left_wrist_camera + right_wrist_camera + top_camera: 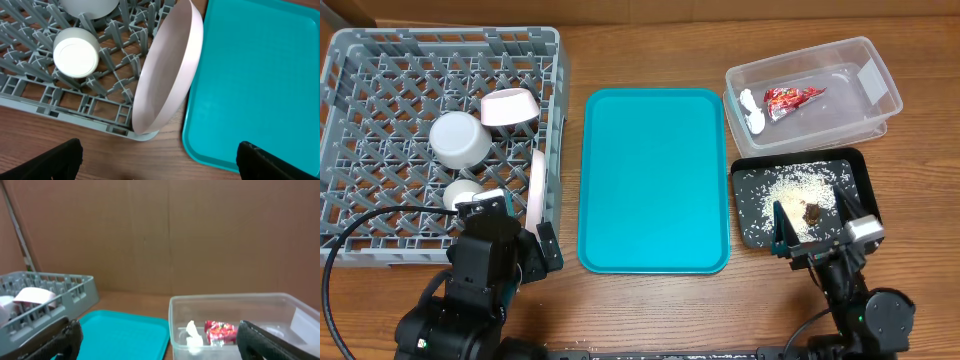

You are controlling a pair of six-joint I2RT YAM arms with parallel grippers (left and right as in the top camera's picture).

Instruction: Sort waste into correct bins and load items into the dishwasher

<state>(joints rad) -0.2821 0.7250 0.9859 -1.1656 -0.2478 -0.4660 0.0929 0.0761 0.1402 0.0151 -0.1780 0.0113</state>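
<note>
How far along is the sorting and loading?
Done: wrapper and tissue in clear tub; rice and scrap in black tray; plate, pink bowl, white bowl, cup in rack. In hand: nothing; left gripper and right gripper open. Left: only the stick, unseen.

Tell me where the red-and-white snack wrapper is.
Overhead view: the snack wrapper lies inside the clear tub at the far right, beside the white tissue, just beyond the black tray.

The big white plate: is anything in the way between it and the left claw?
Nothing visible does. The plate stands on edge at the near right corner of the rack, and the open left gripper faces it with nothing between.
</note>
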